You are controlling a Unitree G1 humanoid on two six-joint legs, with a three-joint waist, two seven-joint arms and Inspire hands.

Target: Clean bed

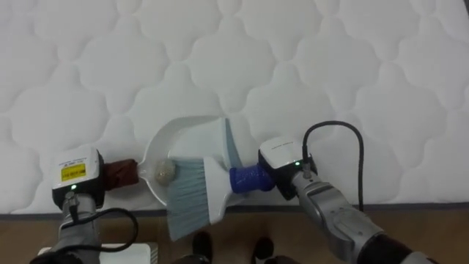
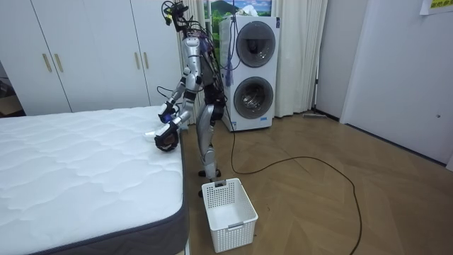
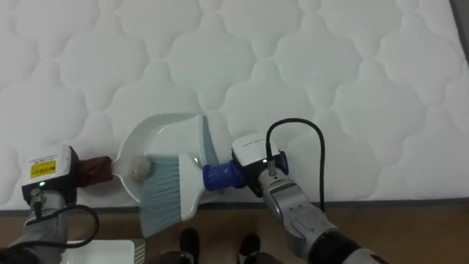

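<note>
Step in hand: sweep debris into the dustpan [image 1: 187,138]. My left hand [image 1: 77,176] is clamped on the pan's brown handle. Press the pan flat to the mattress [image 1: 293,66] so nothing slips beneath it. My right hand [image 1: 282,163] is closed round the blue handle of the brush [image 1: 194,194]. Draw the bristles toward the pan's back wall in short strokes (a long flick could throw the load out). The crumpled scrap [image 1: 163,171] lies inside the pan at its handle end, just beside the bristles, between my hands and nearer the left.
</note>
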